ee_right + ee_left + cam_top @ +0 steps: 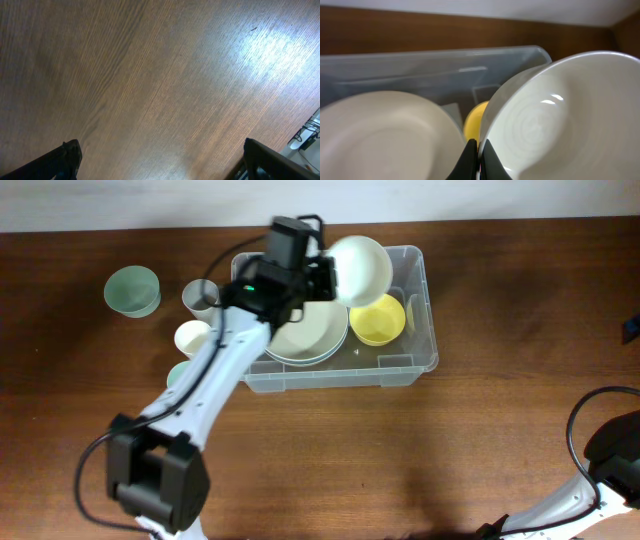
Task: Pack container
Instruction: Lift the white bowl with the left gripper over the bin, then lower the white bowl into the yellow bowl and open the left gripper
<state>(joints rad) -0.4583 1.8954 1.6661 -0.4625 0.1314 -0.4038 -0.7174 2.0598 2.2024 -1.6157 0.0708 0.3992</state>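
Observation:
The clear plastic container (425,330) sits at the table's top centre. It holds a stack of cream plates (315,335) on the left and a yellow bowl (378,322) on the right. My left gripper (325,275) is shut on the rim of a white bowl (362,268) and holds it tilted above the container's back. In the left wrist view the fingers (479,160) pinch the white bowl's (560,120) rim, with a cream plate (385,135), the yellow bowl (474,120) and the container wall (420,70) beyond. My right gripper (160,160) is open over bare table.
Left of the container stand a green cup (133,290), a grey cup (201,298), a cream cup (193,338) and a pale green cup (179,374), partly under the left arm. The right arm's base and cable (605,445) are at the bottom right.

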